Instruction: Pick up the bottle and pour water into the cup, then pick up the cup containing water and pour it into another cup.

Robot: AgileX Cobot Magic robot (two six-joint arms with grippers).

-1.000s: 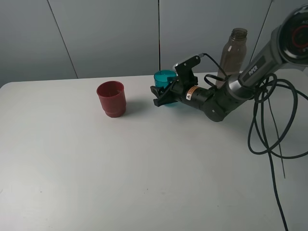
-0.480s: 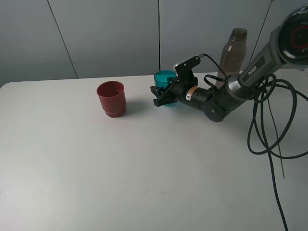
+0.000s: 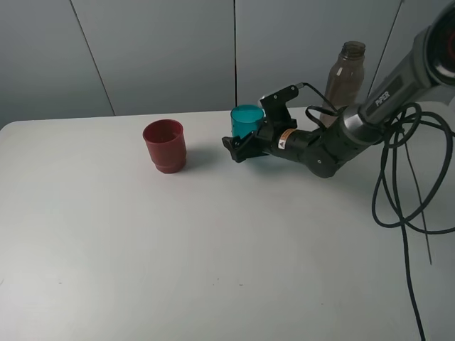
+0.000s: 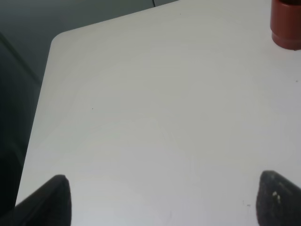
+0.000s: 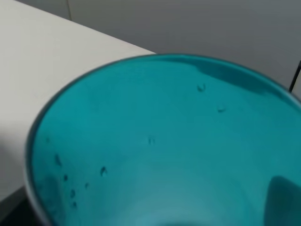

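The teal cup (image 3: 247,119) stands at my right gripper (image 3: 245,144), whose jaws are open around its lower body at the back middle of the table. The cup rests on the table. It fills the right wrist view (image 5: 164,141), with small droplets on its inner wall. The red cup (image 3: 164,145) stands upright to the left of it, apart from it; its base shows in the left wrist view (image 4: 286,23). The smoky bottle (image 3: 345,74) stands upright behind my right arm. My left gripper (image 4: 167,193) is open and empty over bare table.
Black cables (image 3: 405,177) hang in loops over the table's right side. The table's left edge and corner (image 4: 51,42) lie close to my left gripper. A grey wall stands behind the table.
My right gripper, now open around the teal cup, has shifted slightly right, taking the cup with it. The red cup and the bottle have not moved.
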